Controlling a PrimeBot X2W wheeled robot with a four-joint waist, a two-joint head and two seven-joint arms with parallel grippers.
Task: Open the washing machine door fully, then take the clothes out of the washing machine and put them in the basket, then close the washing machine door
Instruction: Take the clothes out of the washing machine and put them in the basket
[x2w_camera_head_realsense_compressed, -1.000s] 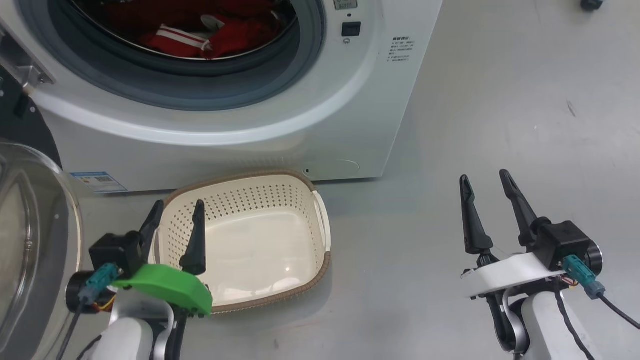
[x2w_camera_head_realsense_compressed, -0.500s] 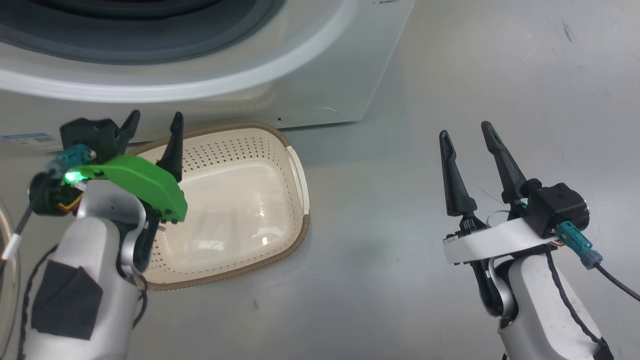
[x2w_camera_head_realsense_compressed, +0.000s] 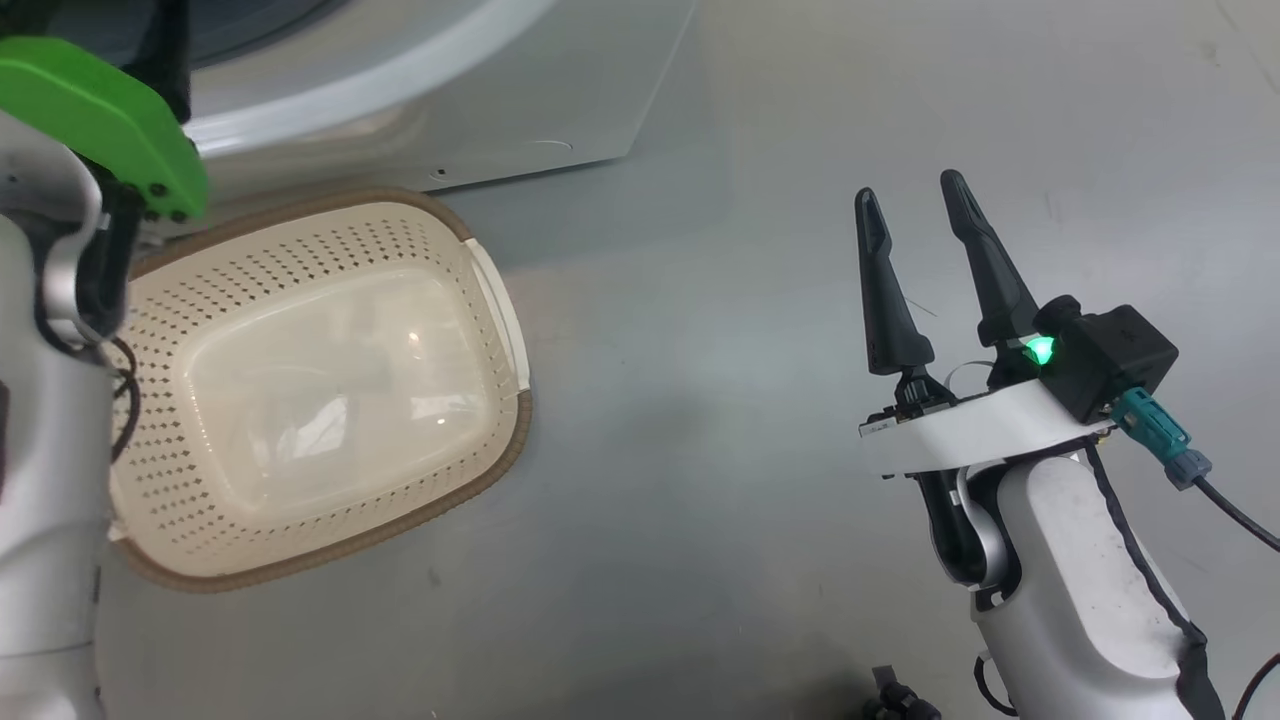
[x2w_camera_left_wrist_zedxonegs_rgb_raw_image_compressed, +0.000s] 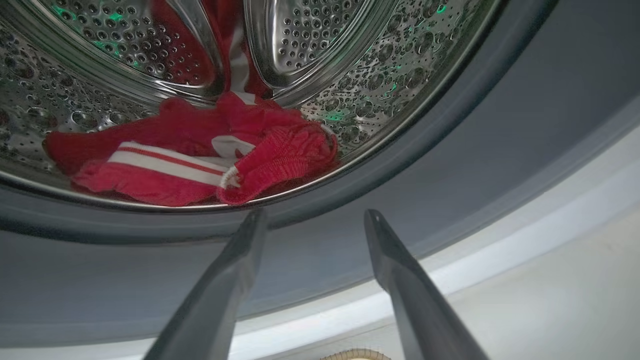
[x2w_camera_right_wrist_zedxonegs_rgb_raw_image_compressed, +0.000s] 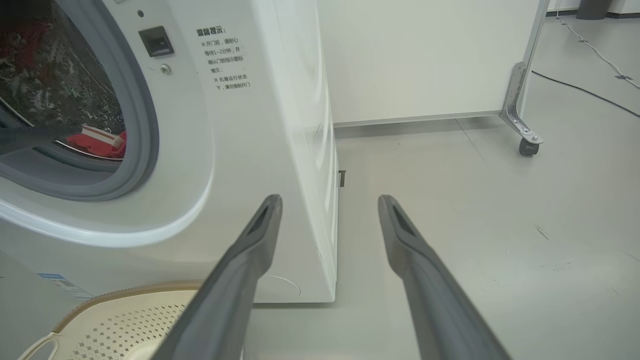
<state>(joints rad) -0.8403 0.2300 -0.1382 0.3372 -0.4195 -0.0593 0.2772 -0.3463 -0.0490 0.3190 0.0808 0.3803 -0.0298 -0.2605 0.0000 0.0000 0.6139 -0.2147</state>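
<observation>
Left gripper (x2w_camera_left_wrist_zedxonegs_rgb_raw_image_compressed: 315, 216) spread, empty, facing drum (x2w_camera_left_wrist_zedxonegs_rgb_raw_image_compressed: 400, 65) mouth; clothes (x2w_camera_left_wrist_zedxonegs_rgb_raw_image_compressed: 200, 160) heaped at drum's front lip; basket (x2w_camera_head_realsense_compressed: 497, 300) empty on floor (x2w_camera_head_realsense_compressed: 700, 520); right gripper (x2w_camera_head_realsense_compressed: 908, 190) spread, idle. Risk: fingertips (x2w_camera_left_wrist_zedxonegs_rgb_raw_image_compressed: 255, 222) snag grey ring (x2w_camera_left_wrist_zedxonegs_rgb_raw_image_compressed: 475, 150); shallow pinch drops garment short of basket.

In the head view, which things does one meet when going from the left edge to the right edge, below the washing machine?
left arm → basket → bare grey floor → right gripper
</observation>
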